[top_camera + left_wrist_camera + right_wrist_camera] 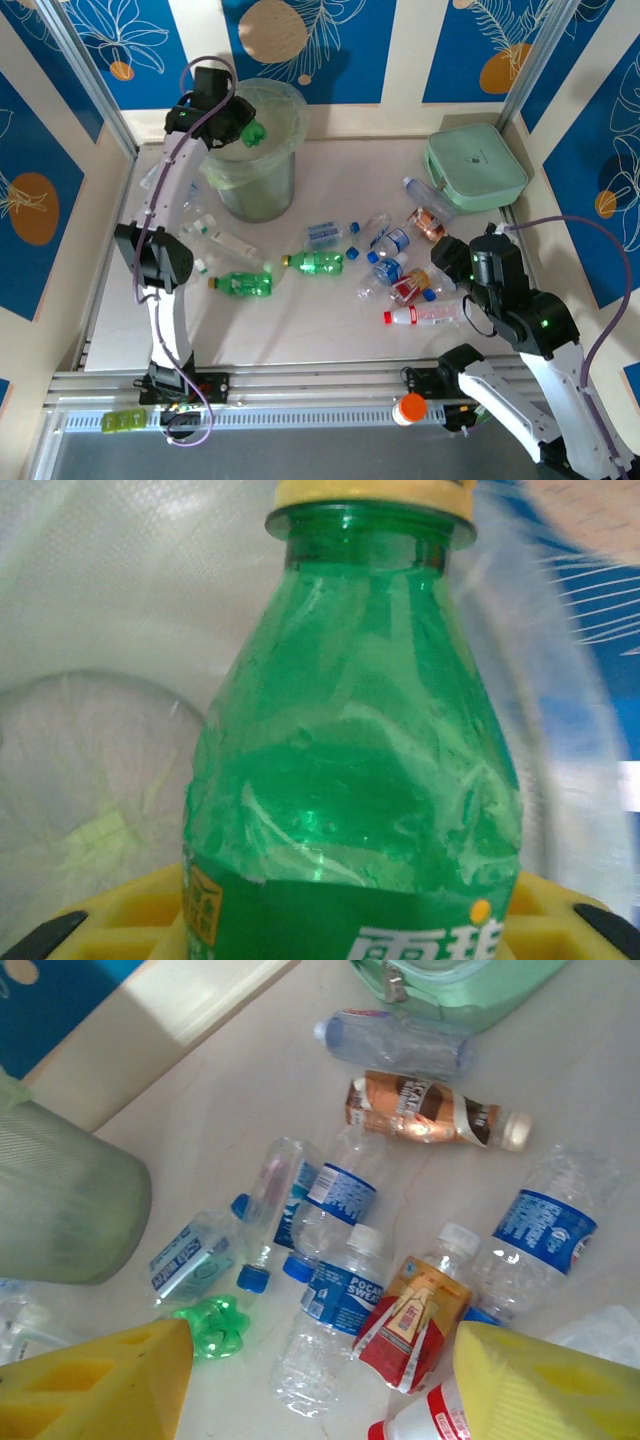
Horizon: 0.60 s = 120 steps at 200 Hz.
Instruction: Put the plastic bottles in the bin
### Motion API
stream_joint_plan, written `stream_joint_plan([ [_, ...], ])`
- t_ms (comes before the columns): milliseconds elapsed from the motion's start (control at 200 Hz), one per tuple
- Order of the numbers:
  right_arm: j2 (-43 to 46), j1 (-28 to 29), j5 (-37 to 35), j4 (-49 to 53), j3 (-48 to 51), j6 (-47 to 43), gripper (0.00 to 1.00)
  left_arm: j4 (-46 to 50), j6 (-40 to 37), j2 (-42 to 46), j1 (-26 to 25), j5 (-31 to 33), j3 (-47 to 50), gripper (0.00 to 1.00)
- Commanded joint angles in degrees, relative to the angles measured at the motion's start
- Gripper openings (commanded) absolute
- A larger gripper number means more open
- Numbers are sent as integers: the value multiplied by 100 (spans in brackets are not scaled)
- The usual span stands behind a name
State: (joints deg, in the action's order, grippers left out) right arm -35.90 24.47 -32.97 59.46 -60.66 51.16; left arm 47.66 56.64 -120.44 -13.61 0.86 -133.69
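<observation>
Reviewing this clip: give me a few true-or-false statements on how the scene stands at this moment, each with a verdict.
1. The left gripper holds a green bottle over the bin. True.
2. The right gripper is shut on a bottle. False: its fingers stand wide apart above bottles lying on the table.
3. Two more green bottles lie on the table. True.
4. The mint-green case lies in the bin. False: it sits at the table's far right corner.
5. The held bottle's cap is blue. False: it is yellow.
</observation>
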Motion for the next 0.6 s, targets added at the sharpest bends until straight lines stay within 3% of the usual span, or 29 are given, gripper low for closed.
stream_joint_plan([
  [0, -72, -21, -288, 77, 58, 294, 70, 511, 527, -308, 31, -146, -333, 15],
  [260, -391, -21, -469, -87, 349, 164, 70, 1188, 1015, -1532, 41, -394, -1330, 19],
  [470, -550, -21, -443, -241, 423, 123, 70, 1114, 946, -1640, 42, -274, -1258, 47],
  [595, -524, -21, -524, -219, 472, 44, 71, 611, 907, -1558, 42, -708, -930, 52],
])
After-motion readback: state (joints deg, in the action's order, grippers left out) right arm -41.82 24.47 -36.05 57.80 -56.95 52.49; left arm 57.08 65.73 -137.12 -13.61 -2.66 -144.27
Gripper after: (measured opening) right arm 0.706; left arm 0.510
